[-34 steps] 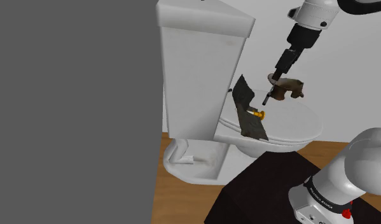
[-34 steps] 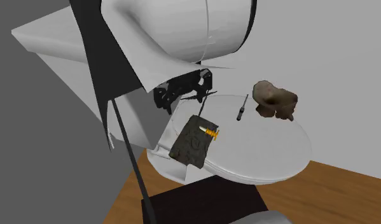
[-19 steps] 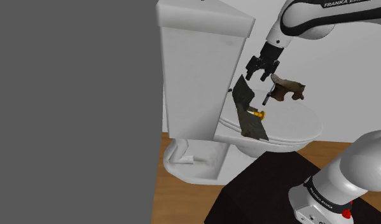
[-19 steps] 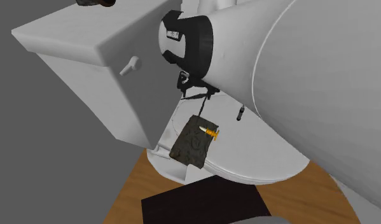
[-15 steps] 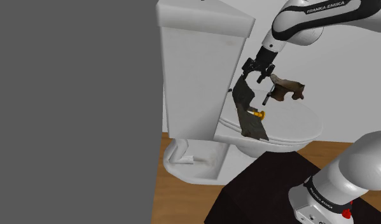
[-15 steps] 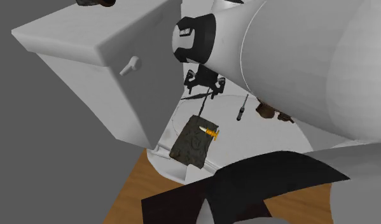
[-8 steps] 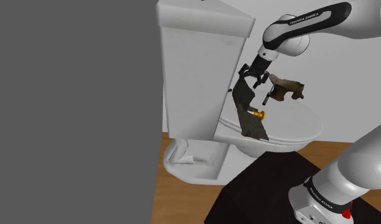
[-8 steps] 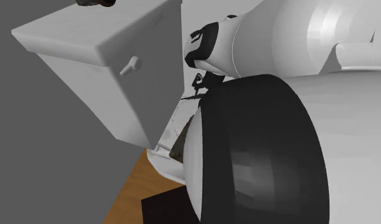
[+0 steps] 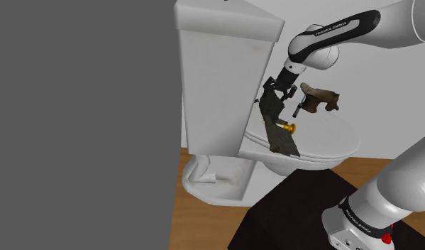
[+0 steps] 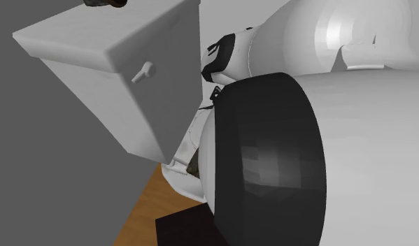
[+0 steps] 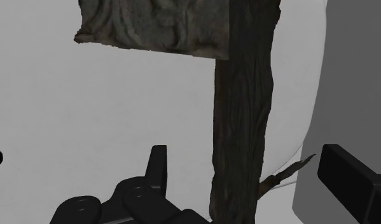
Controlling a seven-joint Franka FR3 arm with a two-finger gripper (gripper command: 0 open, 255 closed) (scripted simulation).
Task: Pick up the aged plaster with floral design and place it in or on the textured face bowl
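Most plaster (image 9: 274, 113) hides behind the arm (image 10: 264, 161) (second exterior view); gripper (image 11: 243, 156) spread, straddling it.

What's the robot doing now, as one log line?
black gripper: open | dark carved slab: between fingers, not gripped | brown bowl: on toilet lid

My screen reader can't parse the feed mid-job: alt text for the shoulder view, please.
The white arm's black gripper is at the top edge of a dark slab that stands tilted on the closed toilet lid, beside the white tank. A brown bowl rests on the lid toward the view's right, apart from the slab.
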